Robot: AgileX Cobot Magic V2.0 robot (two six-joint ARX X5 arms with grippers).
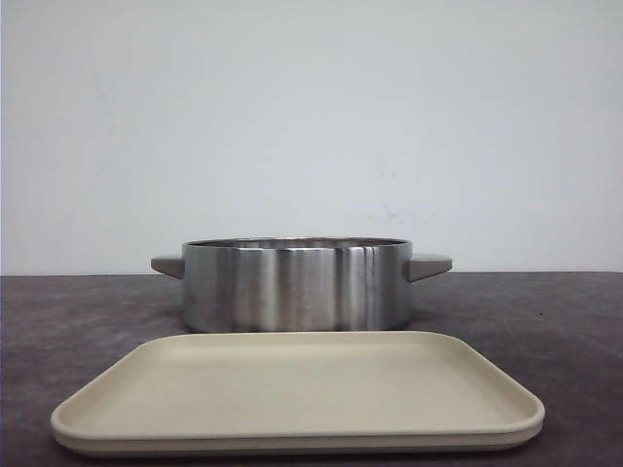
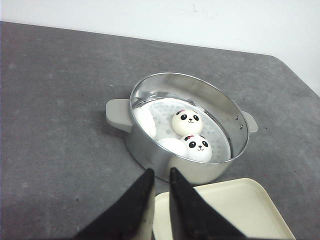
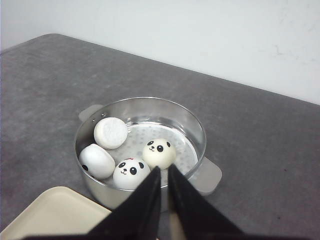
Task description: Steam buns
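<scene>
as they lie in the steel steamer pot (image 3: 192, 131), four panda buns (image 3: 159, 153) look soft, light, squashable; grip gently across the dome. left gripper (image 2: 161, 175) and right gripper (image 3: 164, 172) nearly closed, empty.

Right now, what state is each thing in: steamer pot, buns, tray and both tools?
Steamer pot: upright on the table, no lid on it, four buns inside.
Buns: all in the pot; two face up, one on its side, one flat base up.
Tray: empty, flat on the table in front of the pot.
Left tool: nearly shut, holding nothing.
Right tool: nearly shut, holding nothing.
</scene>
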